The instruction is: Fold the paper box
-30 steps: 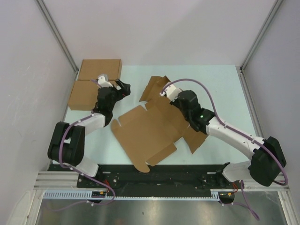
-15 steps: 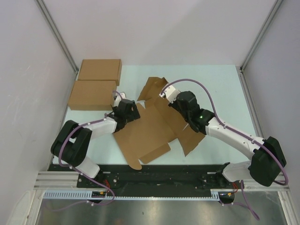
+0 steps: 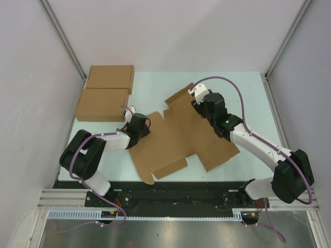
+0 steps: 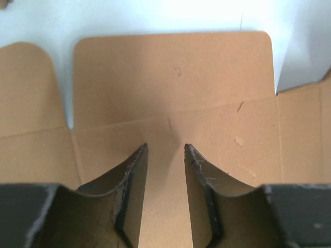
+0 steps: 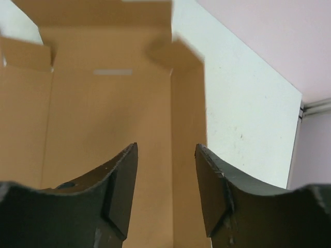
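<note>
Our left pincer (image 4: 165,149) stands slightly open, with only a narrow gap between its fingers (image 4: 132,181) and nothing gripped. It sits low over the left edge of the box (image 3: 178,137); we cannot tell whether the tips touch the cardboard. Our right pincer (image 5: 166,147) is parted wider and also holds nothing. It hangs over the far right part of the sheet, and contact there is unclear too.

The box is an unfolded brown die-cut sheet lying mostly flat in the middle of the pale surface (image 3: 248,88), skewed to its edges. From the left wrist we see a round-cornered flap beyond a crease, with slits on both sides. From the right wrist we see a small slot in the panel and a blurred flap at the far corner that looks lifted. Two made-up flat boxes (image 3: 109,76) lie at the far left, apart from the sheet.
</note>
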`<state>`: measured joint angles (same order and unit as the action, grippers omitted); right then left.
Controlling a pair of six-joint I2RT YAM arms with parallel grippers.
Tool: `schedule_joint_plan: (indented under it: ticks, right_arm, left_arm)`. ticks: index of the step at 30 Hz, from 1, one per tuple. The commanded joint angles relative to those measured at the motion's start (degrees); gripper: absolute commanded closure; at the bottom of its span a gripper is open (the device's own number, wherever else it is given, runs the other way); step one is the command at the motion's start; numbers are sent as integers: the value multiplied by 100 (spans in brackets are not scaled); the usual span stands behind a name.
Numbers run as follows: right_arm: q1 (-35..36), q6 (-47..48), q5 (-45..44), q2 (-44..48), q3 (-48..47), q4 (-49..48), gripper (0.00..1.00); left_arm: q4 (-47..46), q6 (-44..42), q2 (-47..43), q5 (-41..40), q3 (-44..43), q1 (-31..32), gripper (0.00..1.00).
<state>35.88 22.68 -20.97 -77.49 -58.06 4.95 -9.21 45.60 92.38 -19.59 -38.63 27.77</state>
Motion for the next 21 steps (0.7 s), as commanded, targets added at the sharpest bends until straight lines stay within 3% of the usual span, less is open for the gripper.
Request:
schedule_joint_plan:
  ticks: [1, 6, 9, 10, 11, 14, 21]
  right_arm:
    - [-536, -675, 295, -222, -565, -187, 45]
    - [-1415, -1431, 664, -844, -847, -310, 41]
    - [-2381, -2300, 1795, -1284, -1005, -188, 40]
    - [-2723, -2616, 2851, -1416, -1005, -170, 40]
    - [-3240, -3089, 3314, -1566, -988, -274, 39]
    - [-3814, -3348, 4091, -2058, -996, -415, 39]
    - [-4089, -3375, 4918, -2902, -1146, -513, 36]
  left_arm:
    - [78, 467, 518, 500, 233, 44, 62]
    - [34, 634, 720, 650, 251, 44, 63]
    - [-10, 669, 729, 685, 260, 53, 64]
    - [-19, 669, 729, 694, 260, 62, 64]
    - [-28, 678, 738, 703, 251, 71, 64]
    - [7, 643, 747, 659, 198, 97, 64]
    - [42, 625, 782, 615, 181, 106, 65]
